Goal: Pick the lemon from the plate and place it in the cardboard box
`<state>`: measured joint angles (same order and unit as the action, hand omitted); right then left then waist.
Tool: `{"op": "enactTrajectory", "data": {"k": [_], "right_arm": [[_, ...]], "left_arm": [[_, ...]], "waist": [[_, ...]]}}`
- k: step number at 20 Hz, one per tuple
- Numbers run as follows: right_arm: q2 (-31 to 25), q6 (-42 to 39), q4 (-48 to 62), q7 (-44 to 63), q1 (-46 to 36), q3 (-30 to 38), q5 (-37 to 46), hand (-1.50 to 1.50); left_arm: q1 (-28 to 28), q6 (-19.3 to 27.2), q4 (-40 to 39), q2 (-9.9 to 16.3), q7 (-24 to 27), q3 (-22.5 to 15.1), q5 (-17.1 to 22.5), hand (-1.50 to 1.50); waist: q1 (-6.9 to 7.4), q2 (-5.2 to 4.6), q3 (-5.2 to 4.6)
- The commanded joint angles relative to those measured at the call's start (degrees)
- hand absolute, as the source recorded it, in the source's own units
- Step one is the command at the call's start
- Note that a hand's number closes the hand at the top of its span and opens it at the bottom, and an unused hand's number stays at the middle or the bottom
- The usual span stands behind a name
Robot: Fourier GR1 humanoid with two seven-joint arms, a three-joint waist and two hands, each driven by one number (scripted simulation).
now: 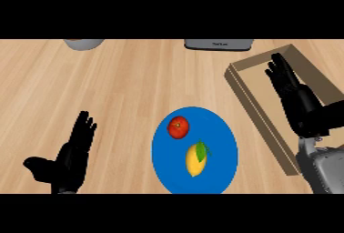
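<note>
A: Where is the lemon (195,160)?

B: On the blue plate (225,170), in its lower half. It is yellow, with a green leaf at its upper right end. No hand touches it.

A: Anything else on the plate?

B: A red tomato (178,127), in the upper left part, just above the lemon and apart from it.

A: And the box (250,101)?

B: To the right of the plate, on the wooden worktop (121,86). It is open at the top and lies at a slant, its near long wall running clear of the plate's right rim.

A: What is the right hand (290,91) doing?

B: It shows over the box, fingers straight and pointing away toward the far end, holding nothing. Its grey forearm (324,169) comes in at the lower right corner.

A: The left hand (69,154)?

B: At the lower left, well apart from the plate, fingers up and spread, thumb out to the left. It is resting with nothing in it.

A: What lies along the far edge?

B: A grey round thing (84,43) at the upper left and a grey appliance (219,44) near the middle, both cut off by the view. I cannot tell what they are.
</note>
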<state>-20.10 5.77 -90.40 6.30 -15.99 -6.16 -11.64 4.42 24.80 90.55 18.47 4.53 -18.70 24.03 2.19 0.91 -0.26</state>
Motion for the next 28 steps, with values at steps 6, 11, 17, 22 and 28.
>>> {"op": "enactTrajectory", "data": {"k": [6, 11, 17, 22, 28], "right_arm": [[-4.68, 9.99, -18.6, 2.86, -3.28, 3.13, 10.15, -1.5], [-11.6, 11.04, -28.4, 8.27, 13.89, -3.9, 25.57, -1.5], [-15.32, 8.67, -36.73, 9.71, 19.31, -13.45, 42.12, -1.5], [-17.8, -1.67, -40.97, 24.65, 16.89, -21.46, 51.62, -1.5], [-17.94, -18.83, -42.02, 38.49, 10.19, -30.75, 53.4, -1.5]], "left_arm": [[-9.92, -8.67, 2.2, 16.95, 3.28, 0.7, -11.45, 0.0], [-11.81, -14.62, 3.46, 19.27, 1.04, -0.24, -10.23, 0.0], [-16.53, -15.57, -0.03, 15.73, 0.75, -1.43, -12.16, 0.0], [-17.5, -16.76, -1.93, 14.33, 1.78, -1.36, -12.48, 0.0], [-19.49, -19.3, -2.37, 14.55, 1.21, -0.39, -11.61, 0.0]], "waist": [[-7.76, 1.33, 0.1], [-5.96, 0.04, 0.21], [-3.87, -0.62, 0.2], [-2.86, -0.72, 0.0], [-1.27, -0.94, -0.05]]}}
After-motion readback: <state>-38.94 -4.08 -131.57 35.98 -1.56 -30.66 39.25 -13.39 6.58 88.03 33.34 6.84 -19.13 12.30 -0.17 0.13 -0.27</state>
